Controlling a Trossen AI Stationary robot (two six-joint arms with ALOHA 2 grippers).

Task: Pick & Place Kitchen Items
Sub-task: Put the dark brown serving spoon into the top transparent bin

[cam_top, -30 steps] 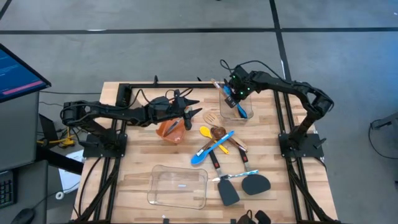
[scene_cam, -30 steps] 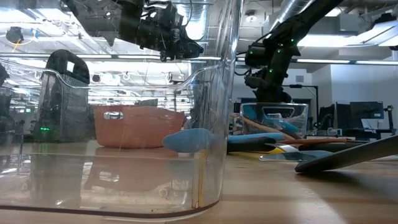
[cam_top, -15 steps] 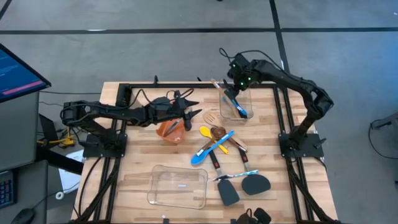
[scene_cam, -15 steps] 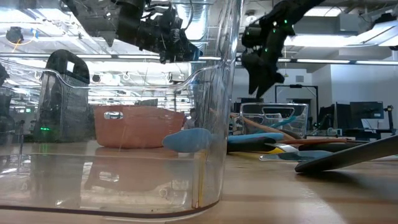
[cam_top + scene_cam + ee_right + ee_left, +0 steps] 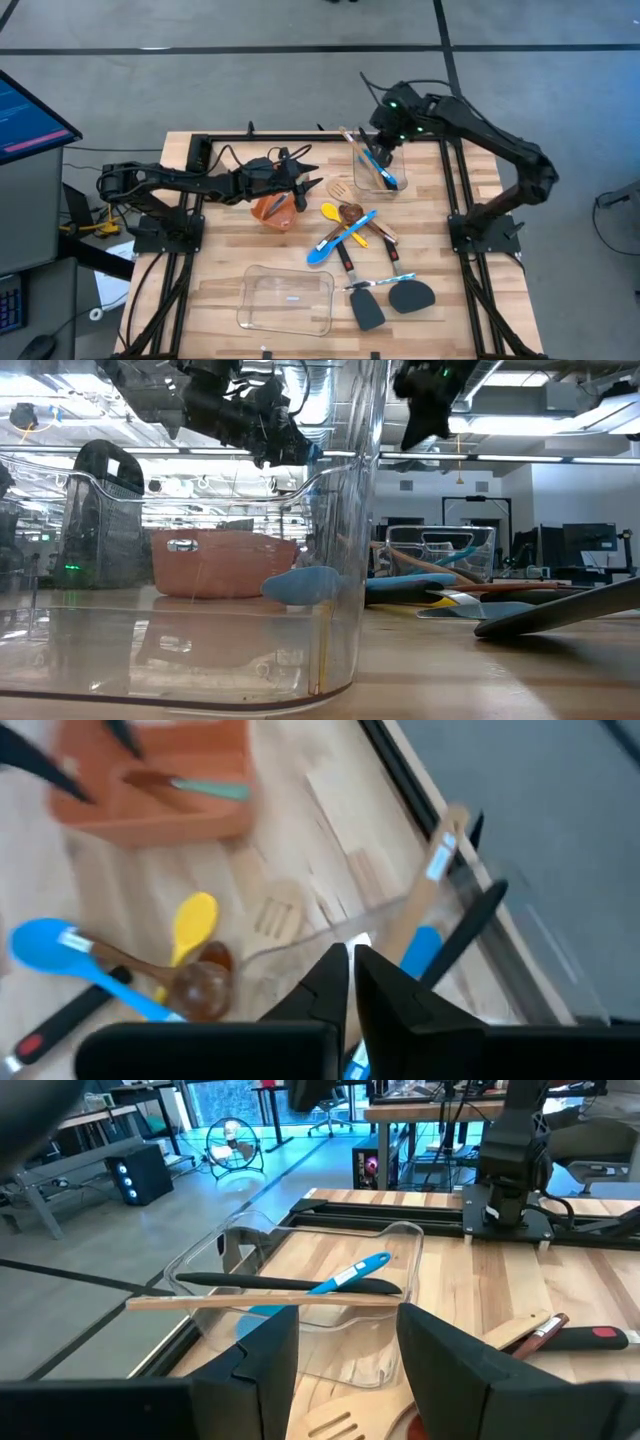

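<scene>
My right gripper (image 5: 384, 142) (image 5: 352, 960) hangs shut and holds nothing, above the small clear container (image 5: 376, 172) at the far right. In that container lie a blue utensil (image 5: 350, 1273), a black one (image 5: 290, 1284) and a wooden one (image 5: 200, 1301) resting across its rim. My left gripper (image 5: 312, 181) (image 5: 350, 1370) stands open and level just right of the orange bin (image 5: 274, 208), touching nothing. Loose on the table lie a slotted wooden turner (image 5: 340, 188), a yellow spoon (image 5: 328, 211), a wooden spoon (image 5: 350, 213), a blue spoon (image 5: 340, 238) and two black spatulas (image 5: 368, 308) (image 5: 411, 295).
A large clear container (image 5: 288, 300) stands at the near edge and fills the low view's foreground. The orange bin holds a teal-handled tool (image 5: 210, 788). Black frame rails (image 5: 455, 190) run along the table's left, right and far sides. A monitor (image 5: 25, 115) stands off the left.
My right gripper has risen out of the small clear container and now hangs well above it, tipped less steeply down. The utensils stay in the container. My left arm has kept still.
</scene>
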